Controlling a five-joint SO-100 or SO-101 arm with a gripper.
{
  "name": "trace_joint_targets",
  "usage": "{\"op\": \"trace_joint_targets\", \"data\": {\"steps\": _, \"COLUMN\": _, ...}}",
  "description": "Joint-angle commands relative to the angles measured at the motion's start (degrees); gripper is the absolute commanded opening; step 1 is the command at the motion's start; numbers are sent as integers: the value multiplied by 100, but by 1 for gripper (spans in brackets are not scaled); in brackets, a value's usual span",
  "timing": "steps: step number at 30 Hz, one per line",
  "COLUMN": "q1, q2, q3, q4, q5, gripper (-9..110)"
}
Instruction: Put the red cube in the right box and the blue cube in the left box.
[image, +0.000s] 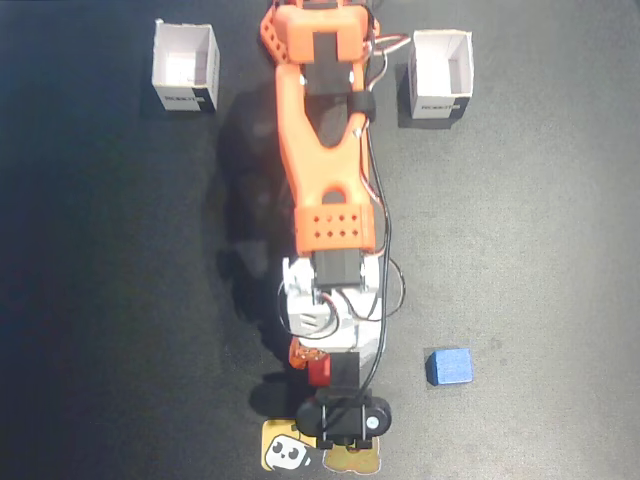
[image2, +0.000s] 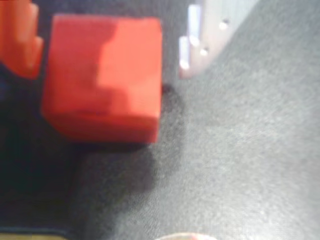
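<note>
The red cube (image: 319, 371) lies on the dark table near the front edge, between the fingers of my gripper (image: 322, 362). In the wrist view the red cube (image2: 105, 80) fills the upper left, resting on the mat. The orange finger (image2: 17, 40) is close against its left side, and the pale finger (image2: 197, 40) stands a small gap off its right side. The gripper (image2: 105, 67) is open around the cube. The blue cube (image: 448, 366) lies to the right of the gripper, apart from it. One white box (image: 186, 68) stands at the back left and the other white box (image: 440, 75) at the back right.
The orange arm (image: 325, 150) stretches from the back middle down the centre of the table, between the two boxes. A yellow sticker card (image: 288, 455) lies at the front edge under the black wrist mount (image: 345, 420).
</note>
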Motion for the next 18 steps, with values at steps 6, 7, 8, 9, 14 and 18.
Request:
{"op": "trace_joint_targets", "data": {"steps": 6, "q1": 9, "q2": -53, "q3": -554, "q4": 114, "q5": -70, "gripper": 22}}
{"op": "trace_joint_targets", "data": {"steps": 7, "q1": 9, "q2": -141, "q3": -712, "q4": 220, "q5": -79, "gripper": 22}}
{"op": "trace_joint_targets", "data": {"steps": 8, "q1": 9, "q2": -229, "q3": -853, "q4": 299, "q5": -97, "gripper": 22}}
{"op": "trace_joint_targets", "data": {"steps": 9, "q1": 9, "q2": -316, "q3": -993, "q4": 378, "q5": -123, "gripper": 22}}
{"op": "trace_joint_targets", "data": {"steps": 14, "q1": 18, "q2": -466, "q3": -1125, "q4": 413, "q5": -141, "gripper": 18}}
{"op": "trace_joint_targets", "data": {"steps": 18, "q1": 62, "q2": -466, "q3": -1081, "q4": 413, "q5": -141, "gripper": 9}}
